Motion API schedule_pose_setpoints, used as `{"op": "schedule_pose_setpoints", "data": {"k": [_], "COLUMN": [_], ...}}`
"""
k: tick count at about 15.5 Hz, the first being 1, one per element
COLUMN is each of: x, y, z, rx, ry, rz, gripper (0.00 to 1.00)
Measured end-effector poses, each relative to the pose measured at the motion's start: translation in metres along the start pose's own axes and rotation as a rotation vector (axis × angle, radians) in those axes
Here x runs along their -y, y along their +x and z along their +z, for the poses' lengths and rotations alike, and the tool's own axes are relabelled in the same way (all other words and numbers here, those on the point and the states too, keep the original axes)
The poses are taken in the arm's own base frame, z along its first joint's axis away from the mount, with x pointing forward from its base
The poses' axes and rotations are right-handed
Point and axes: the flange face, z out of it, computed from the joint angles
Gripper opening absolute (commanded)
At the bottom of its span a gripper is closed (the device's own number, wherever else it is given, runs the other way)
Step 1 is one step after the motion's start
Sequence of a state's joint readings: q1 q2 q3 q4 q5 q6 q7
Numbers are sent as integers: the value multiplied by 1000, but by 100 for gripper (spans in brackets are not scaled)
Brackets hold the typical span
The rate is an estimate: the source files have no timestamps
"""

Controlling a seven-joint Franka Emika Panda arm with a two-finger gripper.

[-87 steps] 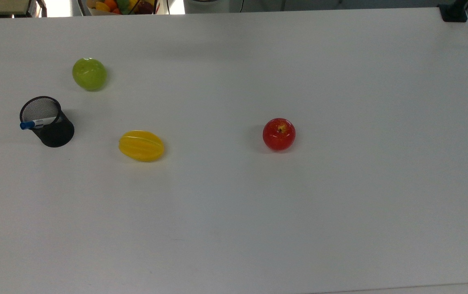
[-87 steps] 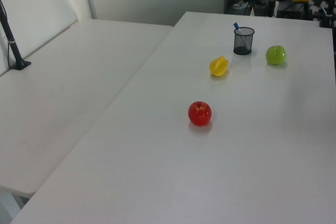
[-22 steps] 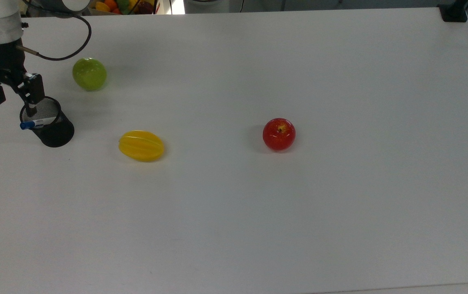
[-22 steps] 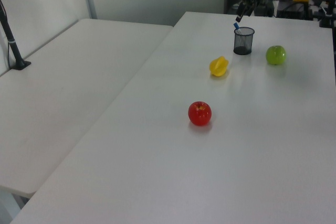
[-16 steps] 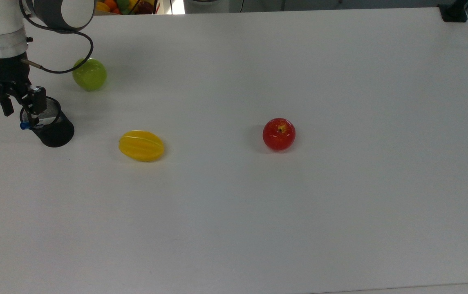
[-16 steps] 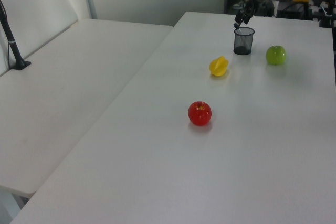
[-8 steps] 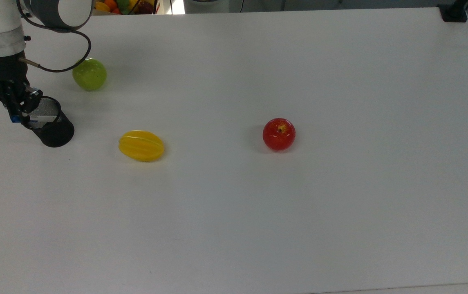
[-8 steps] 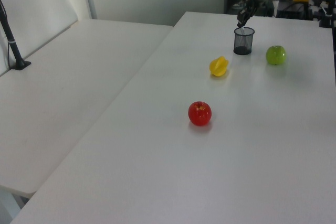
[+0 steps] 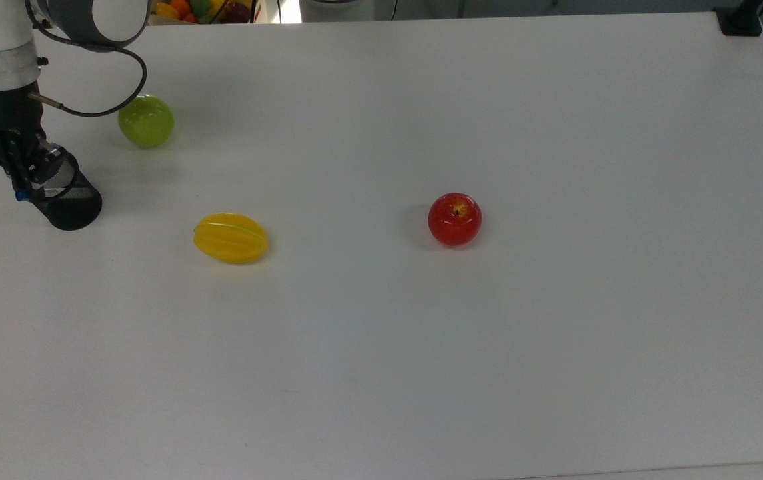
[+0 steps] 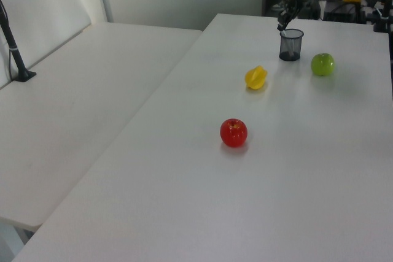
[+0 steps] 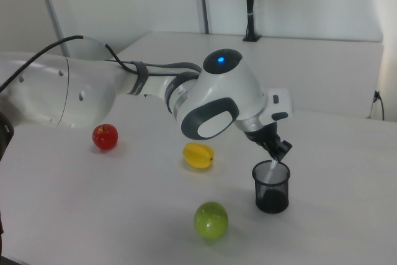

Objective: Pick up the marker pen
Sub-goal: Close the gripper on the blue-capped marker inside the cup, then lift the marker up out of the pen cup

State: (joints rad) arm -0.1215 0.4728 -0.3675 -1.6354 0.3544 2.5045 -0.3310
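End effector (image 9: 26, 183) sits at the far left of the top view, at the rim of the black mesh pen cup (image 9: 68, 200). Jaws are drawn in narrow around the upper end of the marker pen (image 11: 273, 167), whose white barrel runs down into the cup in the right view. In the top view a spot of blue cap peeks out just below the fingers.

The cup is upright, its slant in the top view only the camera's angle; whether its base is off the surface (image 9: 488, 333) cannot be told.

Handling judgement:
- Pen is light, slim and rigid; no give under the pads.
- Smooth plastic barrel, likely slippery; a round section can roll between flat pads.
- Best hold is at the capped end, the part clear of the rim. A grip on the cap alone may pull the cap off.
- The cup is light too, and may drag along or tip if the pen binds on the mesh. A straight pull along the pen's axis looks safest.

Green apple (image 9: 146, 121) lies near the cup; yellow starfruit (image 9: 230, 238) and red apple (image 9: 455, 219) are well apart.
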Motion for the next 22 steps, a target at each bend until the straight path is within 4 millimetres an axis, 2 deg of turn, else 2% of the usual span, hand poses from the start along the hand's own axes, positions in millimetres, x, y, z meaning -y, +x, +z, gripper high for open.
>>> {"op": "schedule_pose_setpoints", "data": {"k": [2,5,11,14,18,22], "x": [-1,-4,-8,-4,9,46], "y": [3,11,31,32,22,1], "z": [-5,-24,-91,-119,-153,-182], "rx": [-15,-52,-156,-140,-34,152], "ry": [14,29,50,86,175,265], "rz": [19,41,53,50,29,-33], "gripper": [4,4,4,4,4,4]}}
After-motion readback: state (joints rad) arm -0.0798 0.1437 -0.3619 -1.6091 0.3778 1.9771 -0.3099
